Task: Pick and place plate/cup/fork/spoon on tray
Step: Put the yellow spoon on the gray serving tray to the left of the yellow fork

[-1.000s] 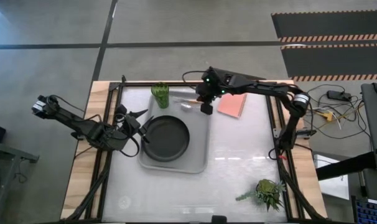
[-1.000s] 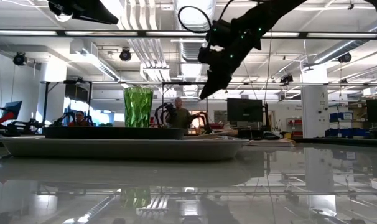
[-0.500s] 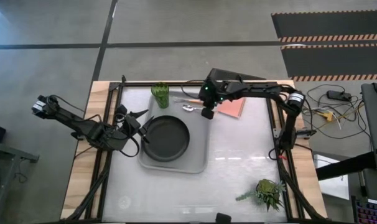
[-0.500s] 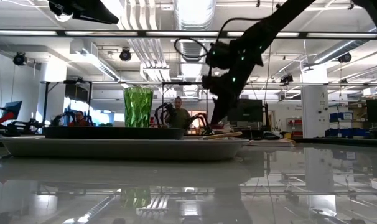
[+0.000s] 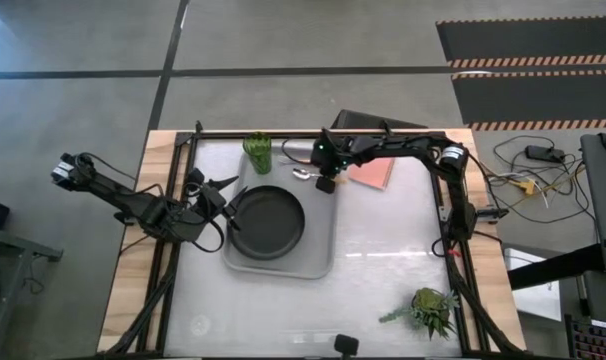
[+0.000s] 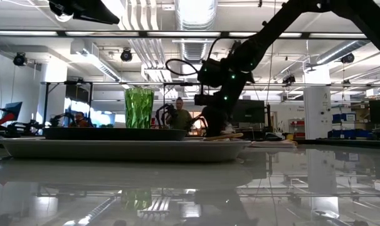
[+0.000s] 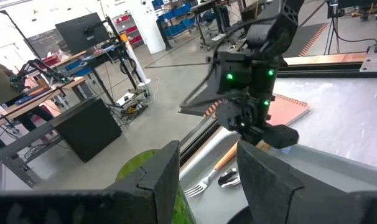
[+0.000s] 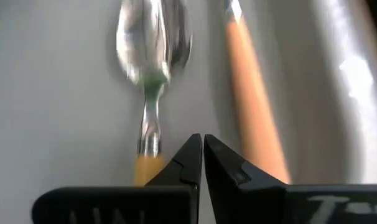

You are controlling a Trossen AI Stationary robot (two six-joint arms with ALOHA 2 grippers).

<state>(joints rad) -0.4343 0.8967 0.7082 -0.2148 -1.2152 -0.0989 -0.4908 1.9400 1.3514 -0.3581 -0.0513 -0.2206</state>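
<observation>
Orange-handled spoon (image 8: 152, 68) lies just ahead of the closed right pincer (image 8: 203, 155) (gripping nothing).

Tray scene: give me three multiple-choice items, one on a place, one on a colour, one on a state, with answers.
1. Where does the plate lie?
A. on the tray
B. on the pink pad
C. beside the plant

2. What colour is the cup?
A. red
B. green
C. blue

3. How does the right gripper stand?
A. wide open
B. out of view
C. shut and empty

Answers: A, the tray's rim surrounds it; B, green in high and low views; C, right wrist view shows fingertips pinched together on nothing.
</observation>
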